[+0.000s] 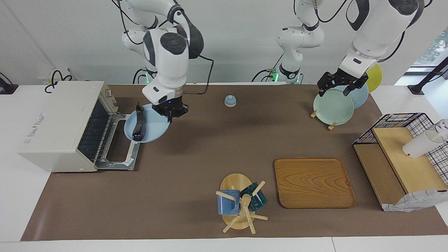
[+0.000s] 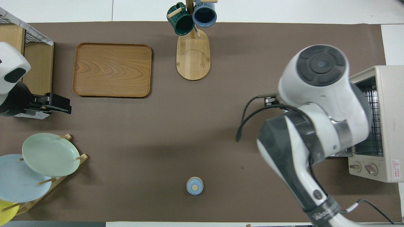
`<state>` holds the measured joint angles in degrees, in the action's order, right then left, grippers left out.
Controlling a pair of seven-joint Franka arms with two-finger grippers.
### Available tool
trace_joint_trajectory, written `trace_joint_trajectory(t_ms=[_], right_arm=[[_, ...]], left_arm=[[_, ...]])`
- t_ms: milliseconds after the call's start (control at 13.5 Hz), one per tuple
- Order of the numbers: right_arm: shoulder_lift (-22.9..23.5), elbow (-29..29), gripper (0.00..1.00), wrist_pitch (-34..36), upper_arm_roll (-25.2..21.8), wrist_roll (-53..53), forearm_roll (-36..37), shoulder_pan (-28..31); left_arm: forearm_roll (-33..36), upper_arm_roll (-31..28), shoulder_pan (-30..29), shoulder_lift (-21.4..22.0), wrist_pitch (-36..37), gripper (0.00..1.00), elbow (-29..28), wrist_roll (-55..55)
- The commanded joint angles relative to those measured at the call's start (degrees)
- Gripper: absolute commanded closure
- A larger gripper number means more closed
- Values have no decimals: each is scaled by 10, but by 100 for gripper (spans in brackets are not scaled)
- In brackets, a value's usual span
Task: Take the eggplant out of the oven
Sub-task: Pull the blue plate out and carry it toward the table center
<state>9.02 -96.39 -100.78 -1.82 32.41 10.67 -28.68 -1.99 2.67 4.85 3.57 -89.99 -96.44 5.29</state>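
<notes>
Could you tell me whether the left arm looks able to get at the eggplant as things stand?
Probably not: the left gripper waits over the plate rack, while the eggplant lies on the blue plate at the right gripper.

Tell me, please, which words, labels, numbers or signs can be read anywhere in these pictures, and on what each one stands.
None can be read as text.
Oven, top: a grey logo, too blurred to read.
Oven top, a corner in the overhead view: a red warning triangle sticker with small print, too small to read.
Oven top, another corner in the facing view: a small red mark, unreadable.
Right arm's link: dark lettering, unreadable.
</notes>
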Motion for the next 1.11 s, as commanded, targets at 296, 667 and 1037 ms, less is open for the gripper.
trace_joint_trajectory(t_ms=[296, 667, 1037], right_arm=[[262, 262, 100, -11, 23, 177, -46, -104], [246, 170, 100, -126, 47, 224, -60, -132], [220, 81, 89, -226, 47, 220, -64, -127]], left_arm=[[11, -5, -7, 5, -29, 0, -3, -2], [12, -4, -20, 4, -39, 0, -3, -4], [12, -3, -19, 5, -45, 0, -6, -5]])
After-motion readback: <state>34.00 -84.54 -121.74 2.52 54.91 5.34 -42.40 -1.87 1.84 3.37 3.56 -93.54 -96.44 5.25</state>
